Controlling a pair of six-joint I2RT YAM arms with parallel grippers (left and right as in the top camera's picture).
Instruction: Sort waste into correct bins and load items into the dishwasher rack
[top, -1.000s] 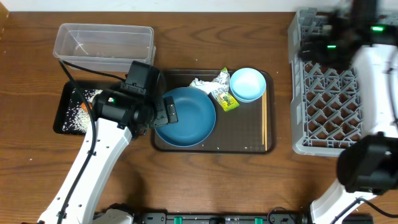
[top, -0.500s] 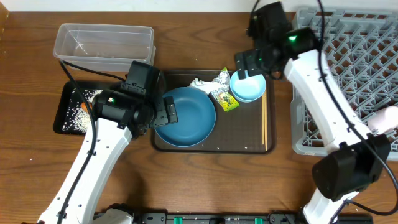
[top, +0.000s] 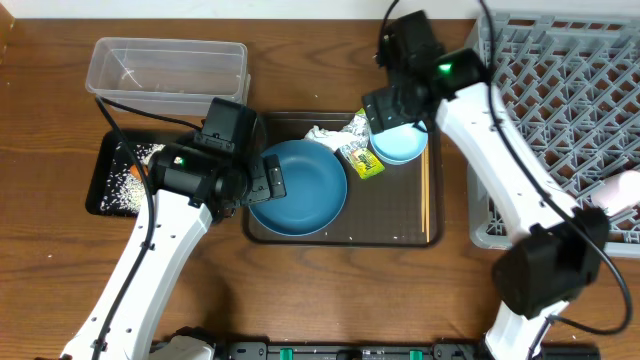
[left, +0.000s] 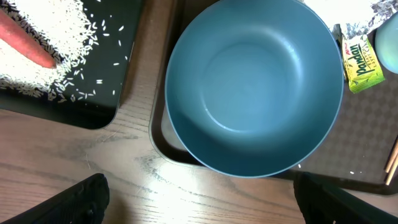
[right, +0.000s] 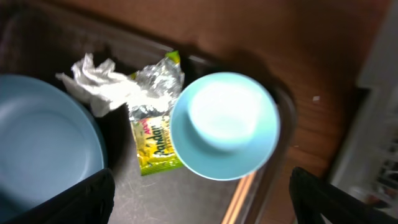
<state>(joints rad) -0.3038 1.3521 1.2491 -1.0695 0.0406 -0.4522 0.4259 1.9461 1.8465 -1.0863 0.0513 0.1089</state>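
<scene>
The dark blue plate (top: 298, 187) lies on the brown serving tray, also in the left wrist view (left: 255, 87). My left gripper (left: 199, 205) is open and empty above the plate's left edge (top: 262, 180). The light blue bowl (top: 402, 142) sits at the tray's back right (right: 224, 124). My right gripper (right: 199, 199) is open and empty above it (top: 395, 105). The silver and yellow-green wrapper (right: 155, 140) and the white tissue (right: 93, 84) lie left of the bowl. Chopsticks (top: 425, 190) lie along the tray's right side. Rice (left: 37, 68) and the carrot (left: 25, 40) lie in the black tray (top: 105, 180).
The clear tub (top: 165, 65) stands at the back left. The brown serving tray (top: 400, 225) is in the middle. The grey rack (top: 560, 130) fills the right side, with a white cup (top: 620, 188) in it at the right edge.
My right arm has swung left from over the rack to above the light blue bowl, then edged a little further left. The left arm has not moved.
</scene>
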